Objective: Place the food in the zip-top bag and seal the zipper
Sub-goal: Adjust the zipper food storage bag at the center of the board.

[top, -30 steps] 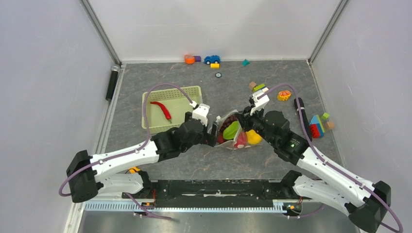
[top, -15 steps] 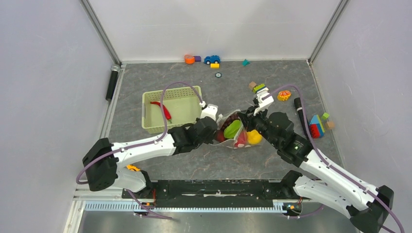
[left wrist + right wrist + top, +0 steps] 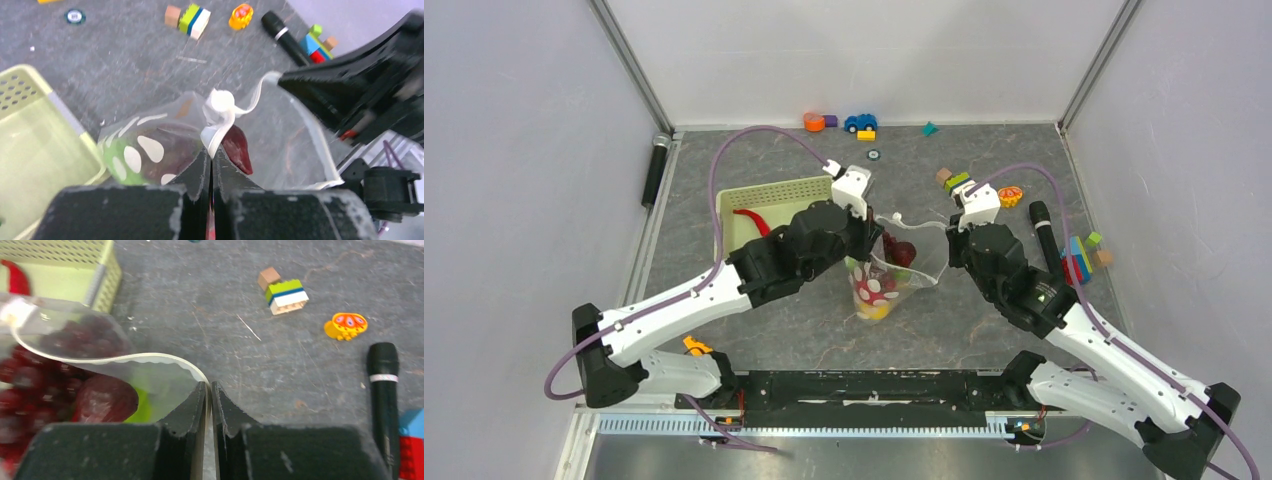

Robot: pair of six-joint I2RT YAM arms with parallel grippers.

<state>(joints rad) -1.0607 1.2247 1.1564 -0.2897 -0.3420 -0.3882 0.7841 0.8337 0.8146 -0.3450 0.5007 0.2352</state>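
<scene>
The zip-top bag point(image 3: 916, 262) hangs between my two grippers, mouth up and gaping. The food point(image 3: 876, 292) lies bunched in its lower left part: purple grapes point(image 3: 75, 337), a dark red piece point(image 3: 237, 146), green and yellow bits. My left gripper point(image 3: 875, 232) point(image 3: 211, 156) is shut on the zipper point(image 3: 248, 103) just below its white slider tab point(image 3: 220, 104). My right gripper point(image 3: 947, 240) point(image 3: 208, 388) is shut on the zipper strip point(image 3: 145, 358) at the bag's other end. One red chili point(image 3: 751, 220) lies in the green basket.
The pale green lattice basket point(image 3: 774, 190) stands left of the bag, close to my left arm. A black microphone point(image 3: 1039, 226), stacked blocks point(image 3: 1078, 258), an orange toy piece point(image 3: 1009, 196) and a green-white block point(image 3: 955, 181) lie right. The blue car point(image 3: 860, 122) sits by the back wall.
My left gripper has shut on the zipper by the slider. My left arm raised the bag off the table; it now hangs open-mouthed with the food slid to the bottom.
</scene>
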